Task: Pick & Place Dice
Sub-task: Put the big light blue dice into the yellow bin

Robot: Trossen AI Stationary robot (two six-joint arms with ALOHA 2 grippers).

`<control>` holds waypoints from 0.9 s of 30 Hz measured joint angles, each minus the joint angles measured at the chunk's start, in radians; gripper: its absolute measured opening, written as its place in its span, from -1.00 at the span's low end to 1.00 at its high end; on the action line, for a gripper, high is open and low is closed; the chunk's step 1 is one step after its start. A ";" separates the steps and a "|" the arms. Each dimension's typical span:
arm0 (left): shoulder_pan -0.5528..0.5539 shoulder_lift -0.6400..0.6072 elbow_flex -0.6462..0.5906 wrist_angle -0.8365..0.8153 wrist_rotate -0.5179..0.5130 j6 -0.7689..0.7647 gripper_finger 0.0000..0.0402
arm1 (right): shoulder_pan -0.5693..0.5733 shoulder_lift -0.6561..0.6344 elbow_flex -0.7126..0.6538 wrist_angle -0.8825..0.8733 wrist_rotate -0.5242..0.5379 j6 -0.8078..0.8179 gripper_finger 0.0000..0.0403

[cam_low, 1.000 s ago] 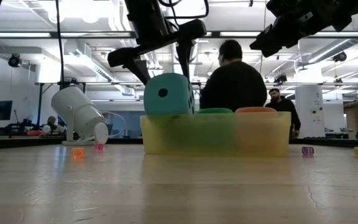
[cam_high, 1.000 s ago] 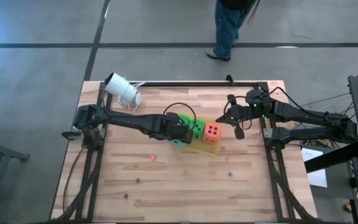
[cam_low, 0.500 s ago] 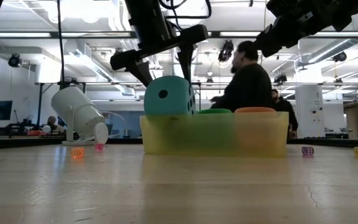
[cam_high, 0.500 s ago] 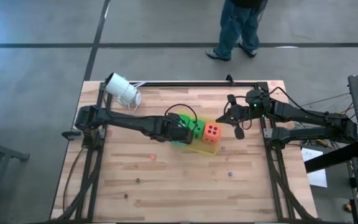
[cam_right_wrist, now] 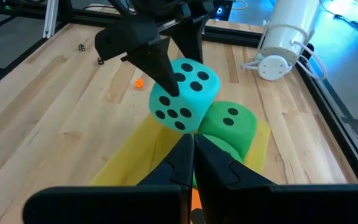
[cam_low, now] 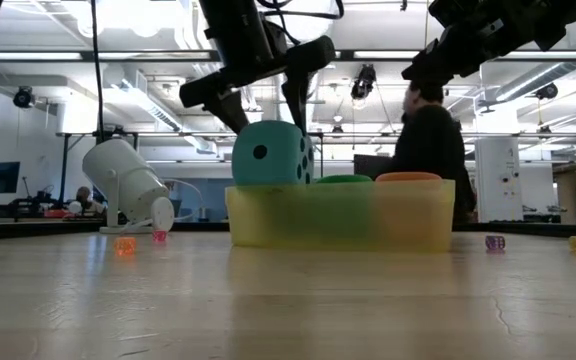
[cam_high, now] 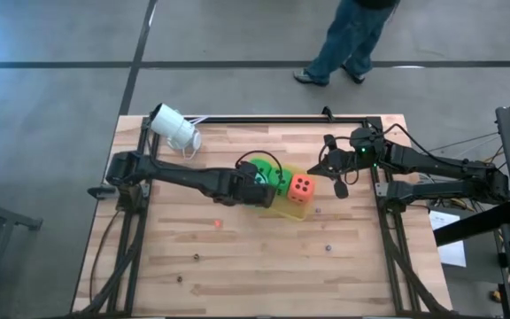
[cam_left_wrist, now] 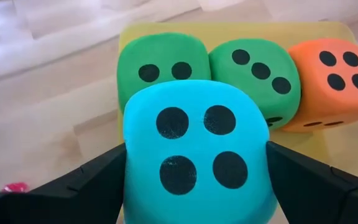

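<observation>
Since a second ago the left tool (cam_low: 264, 95) has tipped a little and edged toward the yellow tray (cam_low: 343, 218), carrying the teal die (cam_low: 272, 152) slightly with it, and the person (cam_low: 430, 140) behind the table has walked further along the far side. The right arm has not shifted.

The left tool is grasping the teal die: in the left wrist view its two dark fingers (cam_left_wrist: 92, 180) press against opposite sides of the die (cam_left_wrist: 194, 155), whose four-pip face looks at the camera. The die hangs above the end of the tray that lies toward the table's left edge, its lower part level with the tray rim in the low view.

Inside the tray, near the middle of the table, sit two green dice (cam_left_wrist: 160, 65) (cam_left_wrist: 257, 71) side by side and the orange-red die (cam_high: 302, 187) at the end toward the right edge. In the left wrist view the three touch one another in a row.

The right tool (cam_high: 336, 168) is clenched, fingers together in its own wrist view, and hovers just beyond the tray's right end.

A white camera (cam_high: 174, 128) lies near the far left corner. A few small dice (cam_high: 217, 223) are scattered on the bare wood.
</observation>
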 joint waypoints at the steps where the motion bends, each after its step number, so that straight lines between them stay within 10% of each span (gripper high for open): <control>1: -0.003 0.000 0.000 0.000 -0.012 0.001 0.70 | 0.000 0.000 0.000 0.000 0.000 0.000 -0.96; 27: -0.014 -0.003 -0.057 0.038 -0.001 -0.034 0.71 | 0.000 0.000 0.000 0.000 0.000 0.000 -0.96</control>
